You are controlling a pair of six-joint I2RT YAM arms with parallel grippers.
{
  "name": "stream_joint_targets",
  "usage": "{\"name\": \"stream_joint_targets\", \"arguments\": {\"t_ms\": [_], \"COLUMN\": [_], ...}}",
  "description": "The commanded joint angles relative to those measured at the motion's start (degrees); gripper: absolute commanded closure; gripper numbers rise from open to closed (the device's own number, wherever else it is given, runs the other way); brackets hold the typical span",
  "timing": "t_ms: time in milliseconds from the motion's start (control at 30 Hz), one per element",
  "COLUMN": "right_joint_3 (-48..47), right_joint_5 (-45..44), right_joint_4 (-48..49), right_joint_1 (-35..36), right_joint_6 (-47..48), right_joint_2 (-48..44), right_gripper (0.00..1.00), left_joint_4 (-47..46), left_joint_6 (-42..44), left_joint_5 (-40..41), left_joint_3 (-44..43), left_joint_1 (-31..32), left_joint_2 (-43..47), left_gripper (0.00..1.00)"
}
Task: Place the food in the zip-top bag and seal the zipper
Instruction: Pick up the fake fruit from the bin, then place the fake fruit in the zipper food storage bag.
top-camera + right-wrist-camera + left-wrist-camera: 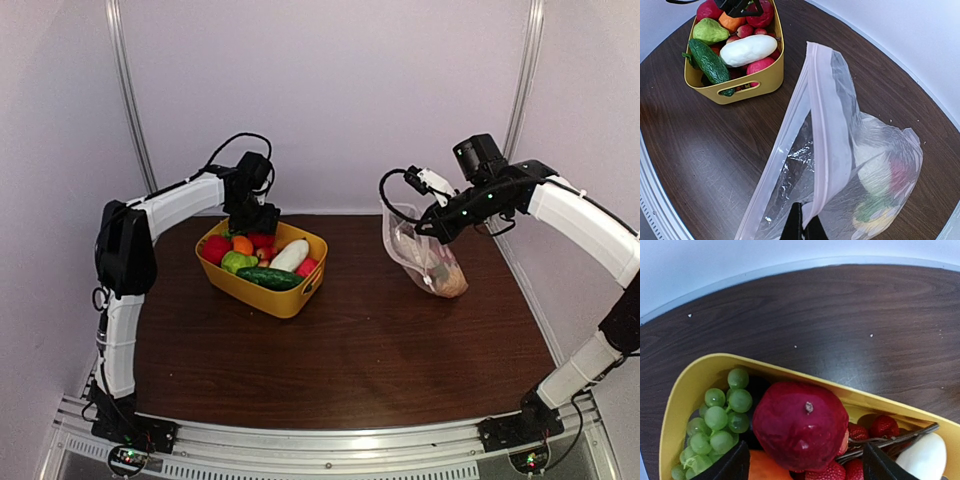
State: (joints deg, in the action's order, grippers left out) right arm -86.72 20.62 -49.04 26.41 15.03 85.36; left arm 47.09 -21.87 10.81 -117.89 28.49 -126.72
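My left gripper hangs open over the back of the yellow tub, its jaws either side of a dark red round fruit without closing on it. Green grapes, strawberries, a cucumber, a white piece and orange and green pieces lie in the tub. My right gripper is shut on the zipper of the zip-top bag and holds its mouth up and open. Several pieces of food lie in the bag's bottom, which rests on the table.
The tub stands at the back left of the brown table; in the right wrist view its handle side faces the bag. White walls close the back and sides. A metal rail runs along the near edge.
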Motion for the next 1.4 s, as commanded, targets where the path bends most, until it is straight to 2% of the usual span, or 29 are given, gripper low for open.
{"name": "stream_joint_targets", "arguments": {"t_ms": [0, 167, 300, 400, 733, 800, 900, 1033, 1233, 1367], "right_joint_3": [0.84, 0.85, 0.98, 1.29, 1.43, 1.20, -0.01, -2.66, -6.22, -7.92], "right_joint_5": [-0.82, -0.54, -0.48, -0.43, -0.84, -0.75, 0.11, 0.63, 0.28, 0.38], "right_joint_4": [0.34, 0.48, 0.49, 0.69, 0.97, 0.93, 0.41, -0.33, -0.85, -1.31], "right_joint_1": [0.48, 0.44, 0.44, 0.48, 0.46, 0.48, 0.46, 0.48, 0.48, 0.46], "right_joint_6": [-0.20, -0.11, 0.00, -0.01, -0.02, -0.16, -0.69, -1.80, -3.91, -4.73], "right_joint_2": [-1.71, -1.17, -0.90, -0.86, -0.46, -0.32, 0.25, 1.47, 3.41, 4.86], "right_gripper": [1.00, 1.00, 1.00, 1.00, 1.00, 1.00, 1.00, 1.00, 1.00, 1.00], "left_joint_4": [0.98, 1.60, 2.02, 2.18, 4.52, 1.42, -8.64, -18.89, -30.26, -34.35], "left_joint_6": [1.11, 1.61, 2.00, 2.22, 2.10, 3.04, 3.72, -1.81, -8.58, -12.45], "left_joint_5": [1.47, 2.01, 2.90, 2.31, -4.25, -7.64, -19.69, -33.57, -41.40, -40.01], "left_joint_3": [-2.62, -4.48, -4.90, -4.59, -2.74, -0.77, 5.67, 10.62, 13.87, 14.23], "left_joint_1": [-0.45, -0.60, -0.63, -0.63, 3.49, 5.86, 9.26, 12.31, 17.42, 20.42], "left_joint_2": [-3.19, -4.81, -4.65, -2.78, 9.52, 12.79, 18.53, 20.75, 19.33, 17.27], "left_gripper": [0.24, 0.30, 0.43, 0.48, 0.51, 0.51, 0.51, 0.51, 0.52, 0.55]}}
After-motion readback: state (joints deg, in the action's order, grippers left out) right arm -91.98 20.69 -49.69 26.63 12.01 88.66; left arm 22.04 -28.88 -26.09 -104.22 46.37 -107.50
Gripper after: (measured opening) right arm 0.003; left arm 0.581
